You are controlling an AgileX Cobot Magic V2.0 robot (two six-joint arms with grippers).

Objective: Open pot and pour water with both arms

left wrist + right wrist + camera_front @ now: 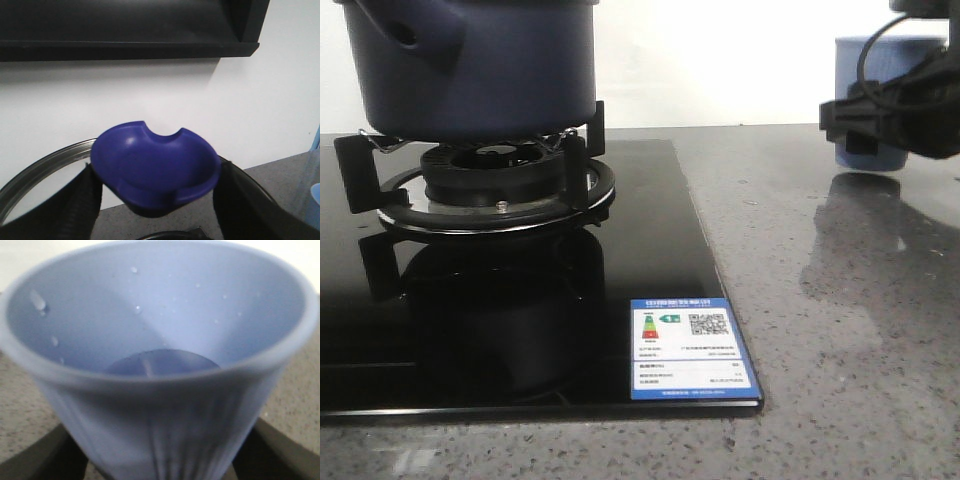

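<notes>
Front view: I see the navy pot [470, 65] sitting on the gas burner [495, 180] at far left of the black glass hob [520, 330]; my right gripper [885, 115] hangs by the light blue cup [870, 100] at far right. Left wrist view: my left gripper [155, 187] has its jaws closed on the blue lid knob [155, 167], glass lid rim [40, 167] beneath; rigid, breakable, smooth, so I'd lift slowly. Right wrist view: the ribbed cup [160, 375] sits between wide jaws, contact unclear; it looks light, wet inside, best gripped mid-wall
</notes>
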